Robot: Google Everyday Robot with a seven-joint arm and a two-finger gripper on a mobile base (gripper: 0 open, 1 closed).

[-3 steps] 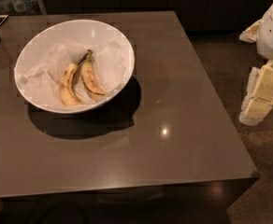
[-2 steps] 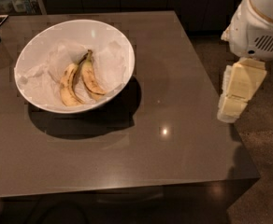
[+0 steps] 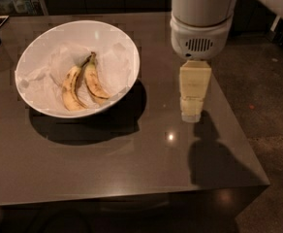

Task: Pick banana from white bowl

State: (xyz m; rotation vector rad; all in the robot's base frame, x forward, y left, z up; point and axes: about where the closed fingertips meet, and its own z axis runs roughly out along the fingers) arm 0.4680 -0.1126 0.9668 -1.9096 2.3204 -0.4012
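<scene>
Glossy white ceramic on a dark grey table (image 3: 132,169): the white bowl (image 3: 102,30) sits toward the far left, lined with crumpled paper (image 3: 49,67). I count one bowl and two bananas in it, lying side by side on the paper, their stem ends toward the far side and close together. The banana (image 3: 95,82) I want is the right-hand one, deeper yellow with brown streaks and a dark tip. The paler banana (image 3: 70,90) lies just left of it. The gripper (image 3: 192,115) hangs over the table to the right of the bowl, well apart from the fruit. It points down and shows itself edge-on, so I cannot tell whether it is open or closed.

I judge the banana light, soft and quick to bruise. Skin this ripe should give under pressure, and it may slide on the loose paper. I would take it across the thick middle of its curve, squeezing gently, and come in from its right side, away from its neighbour.
</scene>
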